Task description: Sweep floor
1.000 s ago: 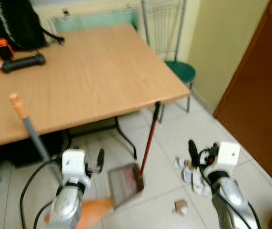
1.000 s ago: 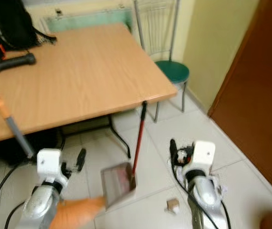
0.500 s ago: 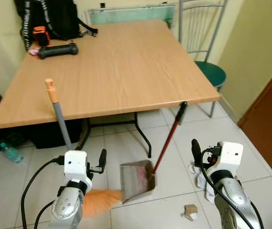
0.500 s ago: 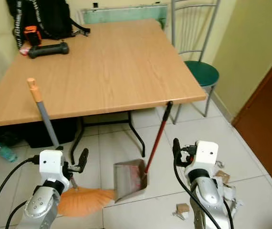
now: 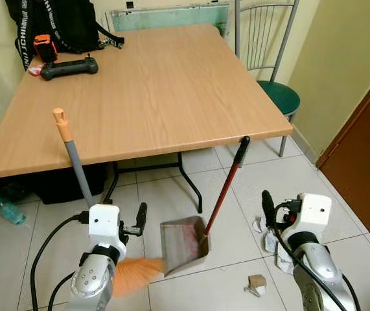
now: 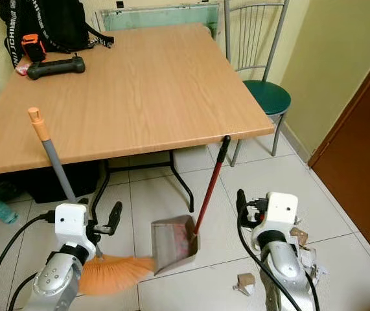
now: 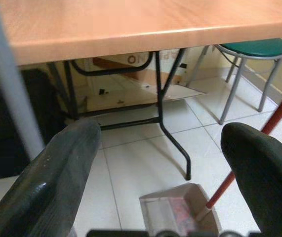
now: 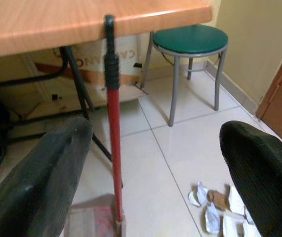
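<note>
Orange bristles of the broom (image 6: pixel 115 272) rest on the tiled floor (image 5: pixel 191 194) just beside the open mouth of the dustpan (image 5: pixel 183 245), whose red handle (image 5: pixel 227 186) leans up against the edge of the wooden desk (image 5: pixel 152 84). The broom's grey shaft rises past our left gripper (image 7: pixel 165 163), and the left wrist view shows its 2 jaws spread wide with the shaft running just outside 1 finger, so we judge the broom is not clamped. Our right gripper (image 8: pixel 155 173) hovers high above the floor near the dustpan handle with its jaws also spread apart and nothing between them.

The sweeping looks barely begun, as far as we can tell. A heap of crumpled paper scraps (image 8: pixel 215 207) lies on the tiles near our right arm, and 1 small brown scrap (image 5: pixel 257 283) sits apart from the pan, closer to us. We cannot tell whether anything has gone into the pan, though its inside looks reddish. Left to do: take hold of the broom, steady the pan, and push both the heap and the stray scrap into it
</note>
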`<state>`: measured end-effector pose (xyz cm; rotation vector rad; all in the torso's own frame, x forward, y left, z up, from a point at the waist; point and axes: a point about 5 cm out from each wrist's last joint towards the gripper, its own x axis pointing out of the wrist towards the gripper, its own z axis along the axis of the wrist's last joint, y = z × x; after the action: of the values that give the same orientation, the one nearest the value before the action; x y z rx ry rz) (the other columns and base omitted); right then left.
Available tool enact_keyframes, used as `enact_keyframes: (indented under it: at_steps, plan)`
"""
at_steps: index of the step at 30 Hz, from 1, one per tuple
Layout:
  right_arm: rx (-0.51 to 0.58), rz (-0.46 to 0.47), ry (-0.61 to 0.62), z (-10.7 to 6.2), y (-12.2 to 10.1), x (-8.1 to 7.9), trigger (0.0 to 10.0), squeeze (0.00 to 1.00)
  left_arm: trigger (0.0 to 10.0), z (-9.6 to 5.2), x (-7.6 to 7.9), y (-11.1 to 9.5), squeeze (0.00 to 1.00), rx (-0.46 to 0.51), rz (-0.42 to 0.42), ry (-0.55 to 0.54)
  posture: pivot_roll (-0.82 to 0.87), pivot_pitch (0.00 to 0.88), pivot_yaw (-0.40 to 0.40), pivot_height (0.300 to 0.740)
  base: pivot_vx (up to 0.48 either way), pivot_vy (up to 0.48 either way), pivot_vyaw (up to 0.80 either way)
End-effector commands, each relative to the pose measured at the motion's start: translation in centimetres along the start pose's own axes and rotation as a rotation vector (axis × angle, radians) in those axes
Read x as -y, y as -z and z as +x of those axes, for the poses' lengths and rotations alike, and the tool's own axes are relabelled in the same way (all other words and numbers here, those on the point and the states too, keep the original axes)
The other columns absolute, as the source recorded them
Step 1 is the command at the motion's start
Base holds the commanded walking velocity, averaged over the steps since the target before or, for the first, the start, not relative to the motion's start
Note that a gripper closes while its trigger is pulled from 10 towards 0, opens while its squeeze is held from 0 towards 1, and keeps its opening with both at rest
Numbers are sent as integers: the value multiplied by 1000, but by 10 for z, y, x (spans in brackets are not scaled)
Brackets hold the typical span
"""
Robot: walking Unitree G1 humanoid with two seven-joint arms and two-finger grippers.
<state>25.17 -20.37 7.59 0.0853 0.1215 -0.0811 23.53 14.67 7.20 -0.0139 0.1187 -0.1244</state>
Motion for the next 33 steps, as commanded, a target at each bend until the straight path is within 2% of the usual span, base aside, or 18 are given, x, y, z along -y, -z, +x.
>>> enact_keyframes:
  at_steps: [1,21,33]
  plan:
    - [-15,8,-8,-2,3,-2,10000,0,10000,-2,-1,1,0,-2,0,-4,12,109,-17,740,0,304,0]
    - [-25,2,-17,1,3,-3,10000,0,10000,-2,0,2,0,-6,-1,6,17,105,-18,740,0,308,0]
    - [-35,-9,-7,0,6,-1,10000,0,10000,-3,1,2,0,-7,0,8,14,106,-17,740,0,433,0]
